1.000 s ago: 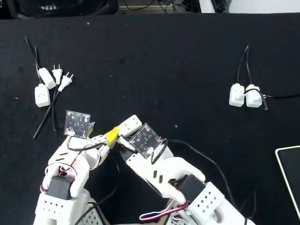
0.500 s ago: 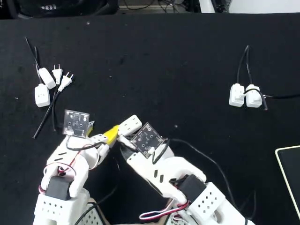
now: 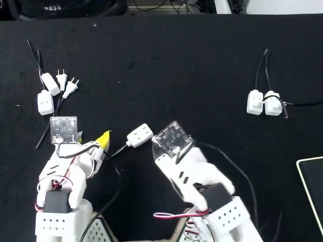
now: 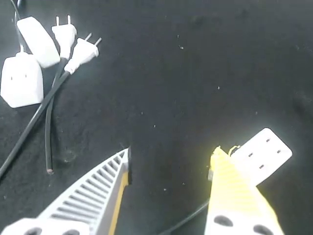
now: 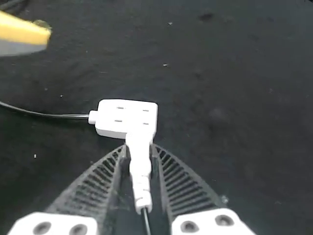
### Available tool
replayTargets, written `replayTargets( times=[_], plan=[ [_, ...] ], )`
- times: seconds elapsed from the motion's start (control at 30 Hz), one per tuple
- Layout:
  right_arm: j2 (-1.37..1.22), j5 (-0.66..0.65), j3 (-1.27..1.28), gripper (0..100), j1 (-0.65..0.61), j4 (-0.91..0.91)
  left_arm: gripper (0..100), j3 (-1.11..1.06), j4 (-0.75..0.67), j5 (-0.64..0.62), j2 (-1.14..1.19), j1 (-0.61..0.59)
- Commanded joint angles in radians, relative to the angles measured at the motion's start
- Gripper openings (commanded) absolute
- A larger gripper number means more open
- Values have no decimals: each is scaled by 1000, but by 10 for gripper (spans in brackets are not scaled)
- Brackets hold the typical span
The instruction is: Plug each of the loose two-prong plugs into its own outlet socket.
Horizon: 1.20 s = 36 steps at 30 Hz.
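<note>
Swung aside over the past second, the left arm now sits clear of the socket block (image 3: 140, 135), its yellow fingertip drawn back toward the table's left side. The right arm has pivoted up and to the right. The block itself lies where it lay, on the black table (image 3: 192, 65) between the 2 arms, its thin cable trailing toward the left arm.

The left tool (image 4: 171, 155) is spread wide and holds nothing, with its yellow finger (image 4: 230, 191) near the block. The right tool (image 5: 138, 151) is clenched on a white plug (image 5: 138, 171), whose nose is held up off the table, just short of the block. The prongs are not seated.

Toward the table's far-left corner, a first loose plug (image 3: 61, 78) and a second loose plug (image 3: 72, 86) lie side by side, prongs pointing away from the arms, and their dark cables cross below them. Just beside them rest an oblong white cable end (image 3: 50, 83) and a square white socket (image 3: 45, 102) with 2 slots facing up.

Well apart, near the table's right edge, a white pair (image 3: 255, 102) of cable ends lies touching, with dark cables looping away.
</note>
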State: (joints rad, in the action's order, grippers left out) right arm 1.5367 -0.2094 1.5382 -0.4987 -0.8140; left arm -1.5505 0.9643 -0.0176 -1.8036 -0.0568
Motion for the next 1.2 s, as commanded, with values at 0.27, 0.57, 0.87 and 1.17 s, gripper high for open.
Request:
replayTargets(
  times=[0.27,0.57,0.87,1.17],
  plan=[
    [-409,-63,-550,11,21,-267,266,18,14,12,-5,10],
    [-963,-37,-929,11,26,-396,266,-41,14,12,-5,-119],
    [-1495,17,-1406,11,26,-666,266,-87,5,11,-5,-110],
    [-1831,21,-1814,11,25,-804,266,-85,5,11,-5,-110]
  ],
)
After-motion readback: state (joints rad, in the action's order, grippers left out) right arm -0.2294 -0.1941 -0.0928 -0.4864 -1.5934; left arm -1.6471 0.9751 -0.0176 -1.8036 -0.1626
